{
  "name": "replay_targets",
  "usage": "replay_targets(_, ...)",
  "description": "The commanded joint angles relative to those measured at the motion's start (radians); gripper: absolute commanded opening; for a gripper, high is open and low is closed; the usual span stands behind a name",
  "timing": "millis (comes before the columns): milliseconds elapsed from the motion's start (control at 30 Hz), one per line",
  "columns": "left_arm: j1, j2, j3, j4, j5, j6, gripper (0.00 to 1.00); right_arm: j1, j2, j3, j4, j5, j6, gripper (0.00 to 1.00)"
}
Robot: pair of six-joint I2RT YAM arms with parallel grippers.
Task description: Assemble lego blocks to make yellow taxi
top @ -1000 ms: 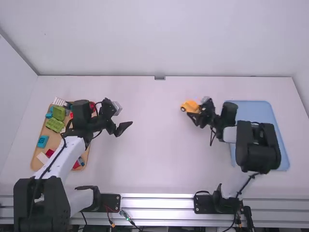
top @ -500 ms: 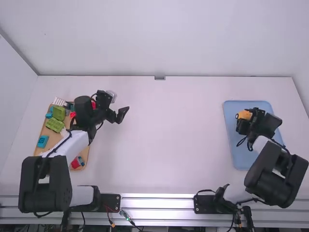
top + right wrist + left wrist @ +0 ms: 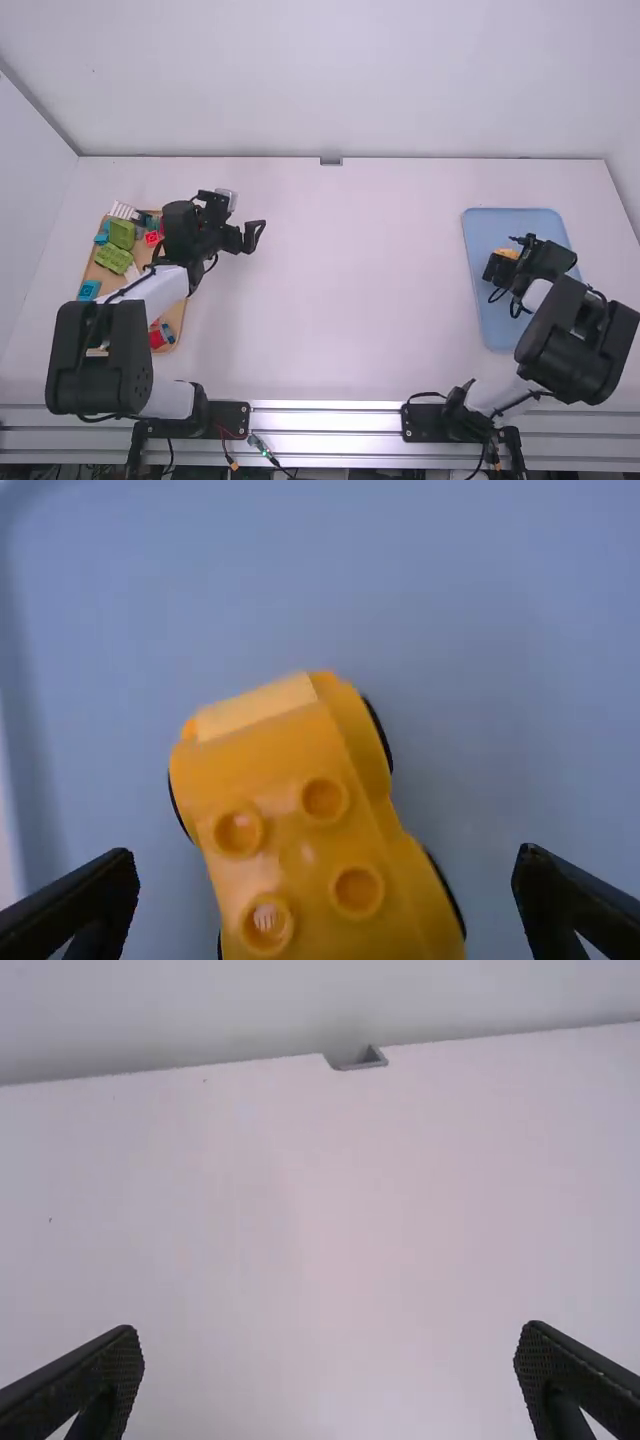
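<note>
Right end effector (image 3: 504,255): is hovering over the blue tray; its tips are standing apart, one on either side of the car; whether lower parts of its fingers are touching the car, cannot tell
Car (image 3: 305,750): is lying between the right end effector's tips, inside the blue tray, with gaps showing beside both tips; is sitting upright, studs facing up, dark wheels showing at its sides, a paler panel at one end
Blue tray (image 3: 485,228): is lying under the right end effector, reaching out around it
Left end effector (image 3: 245,238): is hanging over the counter, well apart from the car; its fingers are standing wide apart, with nothing between them
Wood tray (image 3: 177,317): is lying to the left of the left end effector, partly under that arm
Blocks: are sitting on the wood tray, left of the left end effector; green (image 3: 122,235), blue (image 3: 88,290), red (image 3: 152,238) and white (image 3: 123,211) ones are showing
Counter (image 3: 340,300): is stretching between the two end effectors
</note>
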Motion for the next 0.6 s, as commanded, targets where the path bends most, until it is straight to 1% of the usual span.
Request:
replay_targets(0, -0.015, -0.037, -0.005, -0.022, -0.035, -0.008, 0.99, 0.032, -0.059, 0.04, -0.069, 0.075, 0.017, 0.99)
replay_targets(33, -0.016, -0.057, 0.003, -0.051, -0.057, -0.008, 0.99, 0.054, -0.091, 0.066, -0.131, 0.103, 0.017, 0.99)
replay_targets(67, -0.015, -0.067, 0.007, -0.07, -0.066, -0.007, 0.99, 0.064, -0.103, 0.078, -0.156, 0.116, 0.017, 0.99)
replay_targets(133, -0.016, -0.113, 0.035, -0.157, -0.086, -0.006, 0.99, 0.104, -0.153, 0.134, -0.261, 0.161, 0.017, 0.99)
replay_targets(167, -0.016, -0.13, 0.047, -0.19, -0.09, -0.006, 0.99, 0.114, -0.167, 0.149, -0.288, 0.169, 0.017, 0.99)
replay_targets(267, -0.032, -0.221, 0.101, -0.333, -0.096, 0.011, 0.99, 0.191, -0.269, 0.227, -0.42, 0.183, 0.017, 0.99)
replay_targets(367, -0.035, -0.298, 0.135, -0.382, -0.096, -0.018, 0.99, 0.264, -0.342, 0.288, -0.454, 0.183, 0.017, 0.99)
replay_targets(400, -0.034, -0.307, 0.137, -0.383, -0.096, -0.023, 0.99, 0.272, -0.351, 0.293, -0.455, 0.183, 0.017, 0.99)
replay_targets(500, -0.025, -0.386, 0.143, -0.381, -0.096, -0.058, 0.99, 0.347, -0.433, 0.334, -0.467, 0.183, 0.016, 0.99)
replay_targets(567, -0.029, -0.42, 0.143, -0.378, -0.096, -0.056, 0.99, 0.383, -0.476, 0.349, -0.465, 0.183, 0.016, 0.99)
